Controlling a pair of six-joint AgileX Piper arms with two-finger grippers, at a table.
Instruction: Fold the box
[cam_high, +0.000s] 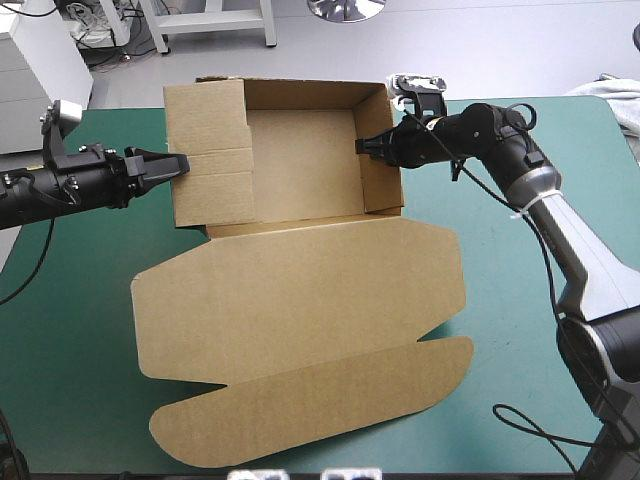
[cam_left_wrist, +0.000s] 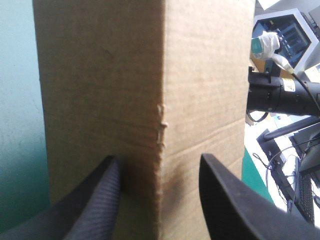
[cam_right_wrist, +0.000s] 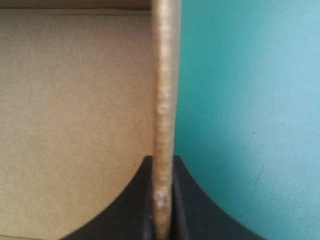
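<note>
Jaws, left: spread, one on each side of a folded corner of the box at 9 o'clock of its tray. The board stands between them, unpinched as far as I can see.
Jaws, right: pressed almost together, pinching the upright right wall on its top edge at 3 o'clock of the tray, with brown board on one side and teal-green cover on the other.

Item: box, brown, cut from a single sheet of board.
- Location: the middle of the bench. The tray sits toward 12 o'clock and the lid lies flat toward 6 o'clock.
- Handling (my judgement): light and stiff across its panels, but weak along the scored creases. It is dry and not slippery. Too hard a pinch would likely dent or kink it, and a one-sided push would likely slide it over the cover.
- Where to hold: a wall's top edge near a corner, where the board is braced, or close beside a crease when turning a panel. I would avoid the middle of the lid, where I expect it to bow.

Count:
- Boxes: one.
- Walls clearly standing: three, at 12, 3 and 9 o'clock. The left wall shows a broad flap leaning inward.
- Lids: one, open.
- Tuck flaps at the lid's 6 o'clock end: one.
- Jaws at the box: two sets.
</note>
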